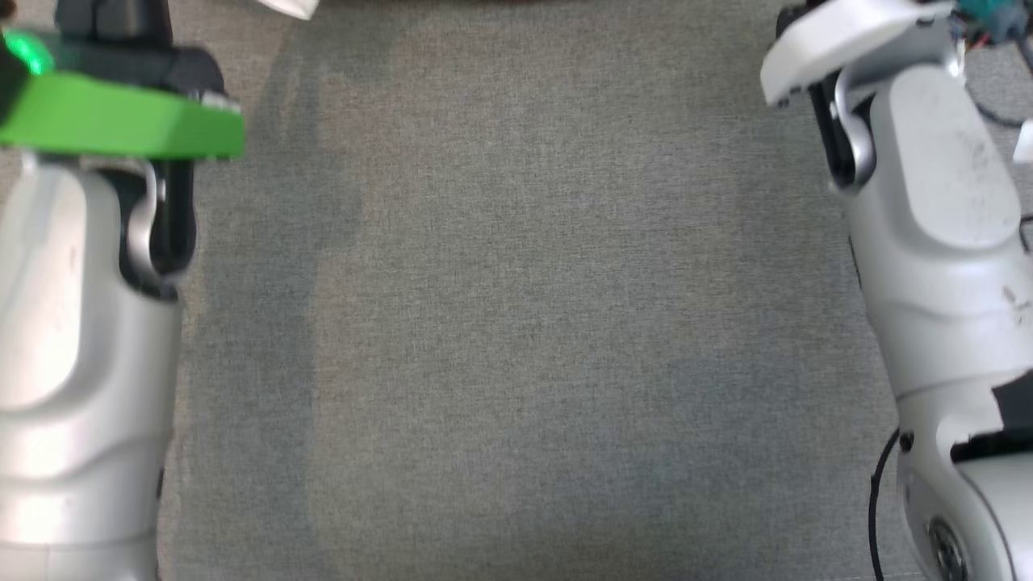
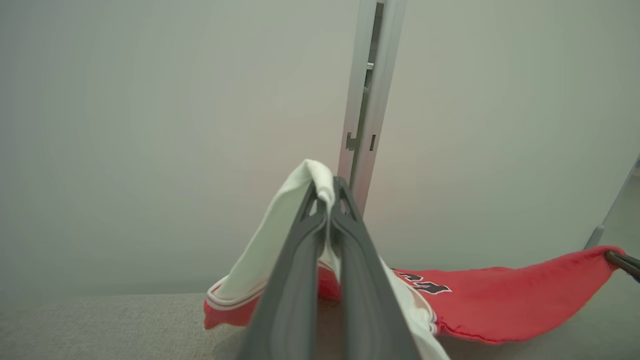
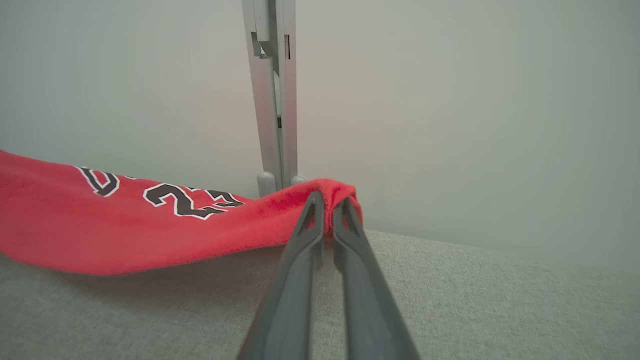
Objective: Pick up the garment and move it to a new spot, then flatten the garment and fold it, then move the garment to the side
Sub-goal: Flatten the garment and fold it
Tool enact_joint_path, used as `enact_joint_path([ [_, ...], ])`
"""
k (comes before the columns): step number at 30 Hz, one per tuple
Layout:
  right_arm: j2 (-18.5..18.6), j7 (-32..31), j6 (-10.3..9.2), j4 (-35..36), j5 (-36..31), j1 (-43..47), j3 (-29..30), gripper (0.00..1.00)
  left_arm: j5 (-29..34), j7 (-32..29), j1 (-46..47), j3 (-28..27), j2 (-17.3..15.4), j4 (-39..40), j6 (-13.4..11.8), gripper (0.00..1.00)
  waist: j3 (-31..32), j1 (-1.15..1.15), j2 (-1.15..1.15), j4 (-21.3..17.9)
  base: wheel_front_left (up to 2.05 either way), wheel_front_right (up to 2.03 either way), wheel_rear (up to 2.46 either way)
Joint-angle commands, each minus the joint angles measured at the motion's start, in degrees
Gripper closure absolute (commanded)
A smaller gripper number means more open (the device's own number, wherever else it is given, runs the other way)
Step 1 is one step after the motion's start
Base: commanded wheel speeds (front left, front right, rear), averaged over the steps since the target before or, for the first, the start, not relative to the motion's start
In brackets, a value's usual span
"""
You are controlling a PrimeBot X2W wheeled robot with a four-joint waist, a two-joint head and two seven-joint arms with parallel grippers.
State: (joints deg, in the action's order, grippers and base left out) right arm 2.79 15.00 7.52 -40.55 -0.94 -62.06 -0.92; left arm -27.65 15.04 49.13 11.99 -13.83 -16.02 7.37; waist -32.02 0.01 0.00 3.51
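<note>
Grey woven worktop (image 1: 516,323) spread across the head view, bare cloth between the two arms. Plain pale wall (image 2: 125,125) standing behind its far edge in both wrist views.

Pale left forearm (image 1: 73,363) down the left side of the head view and pale right forearm (image 1: 944,242) down the right, well apart. Bright green housing (image 1: 121,121) on top of the left wrist, white housing (image 1: 839,40) on top of the right.

Red basketball jersey (image 3: 75,225) with a white sleeve, strung between the two hands near the far edge of the worktop, just before the wall. Raised at both ends, sagging in the middle close above the cloth, a shadow under it. Cannot tell whether the lowest hem touches the worktop.

Grey metal post (image 2: 367,100) upright against the wall, behind the jersey.

Left hand (image 2: 327,195) pinched tight on a white fold of the jersey, red trim hanging below the fingers. Right hand (image 3: 327,205) narrowed onto a bunched red corner, cloth gathered between the fingertips; seen also at the right edge of the left wrist view, gripping the far red end.

Black number 23 (image 3: 185,200) outlined in white on the red face, between the two grips.
</note>
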Motion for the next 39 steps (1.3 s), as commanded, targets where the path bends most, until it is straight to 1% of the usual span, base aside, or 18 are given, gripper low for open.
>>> enact_joint_path([
  [1,0.2,0.2,-0.07,1.2,1.3,2.9,-0.2,1.0,-0.1,0.2,-3.3,-1.5,0.3,1.6,0.2,1.0,1.7,-0.01,0.0,-0.8,0.0,0.0,0.0],
  [4,0.2,0.2,-0.07,3.6,3.8,8.0,-0.1,1.0,-0.2,0.2,-10.6,-4.1,1.7,5.4,0.2,1.0,4.0,-0.01,0.0,-1.1,0.0,0.0,0.0],
  [7,0.2,0.2,-0.07,5.9,6.5,12.7,-0.1,1.0,-0.2,0.2,-17.2,-5.9,2.5,8.7,0.2,1.0,6.6,-0.01,0.0,-1.3,0.0,0.0,0.0],
  [11,0.2,0.2,-0.07,8.9,9.8,18.6,-0.2,1.0,-1.0,0.2,-25.2,-7.2,3.3,12.6,0.2,1.0,10.8,-0.01,0.0,-1.6,0.0,0.0,0.0],
  [16,0.3,0.2,-0.07,12.8,12.0,26.7,-0.2,1.0,-1.0,0.2,-35.1,-8.2,4.2,17.7,0.2,1.0,16.3,-0.01,0.0,-1.6,0.0,0.0,0.0],
  [20,0.2,-1.1,-0.07,18.1,13.5,33.6,0.8,1.0,0.3,0.2,-43.8,-9.2,5.6,22.5,0.0,1.0,19.3,-0.01,0.0,-1.9,0.0,0.0,0.0],
  [25,0.3,-4.7,-0.07,27.5,15.8,44.3,3.0,1.0,1.2,-0.5,-53.4,-8.2,6.7,28.6,-1.6,1.0,21.5,-0.01,0.0,-1.8,0.0,0.0,0.0],
  [26,0.3,-5.4,-0.07,29.2,15.5,46.2,3.6,1.0,1.4,-1.0,-54.8,-8.0,6.7,29.7,-2.0,1.0,21.7,-0.01,0.0,-1.6,0.0,0.0,0.0],
  [29,0.2,-8.0,-0.07,35.2,17.8,52.9,4.7,1.0,2.0,-2.5,-59.0,-7.5,6.4,33.4,-3.4,1.0,22.0,-0.01,0.0,-1.1,0.0,0.0,0.0],
  [33,0.2,-10.8,-0.07,40.7,19.8,59.3,5.3,1.0,1.6,-4.4,-62.8,-7.1,6.4,36.3,-4.4,1.0,22.0,-0.01,0.0,-1.0,0.0,0.0,0.0],
  [36,0.2,-12.7,-0.07,41.7,20.5,61.8,4.8,1.0,1.2,-5.4,-63.9,-6.5,6.4,35.9,-4.6,1.0,21.9,-0.01,0.0,-1.2,0.0,0.0,0.0],
  [39,0.2,-14.7,-0.07,40.6,20.7,62.0,3.7,1.0,1.1,-6.3,-63.1,-5.2,6.7,33.4,-4.1,1.0,21.4,-0.01,0.0,-1.4,0.0,0.0,0.0],
])
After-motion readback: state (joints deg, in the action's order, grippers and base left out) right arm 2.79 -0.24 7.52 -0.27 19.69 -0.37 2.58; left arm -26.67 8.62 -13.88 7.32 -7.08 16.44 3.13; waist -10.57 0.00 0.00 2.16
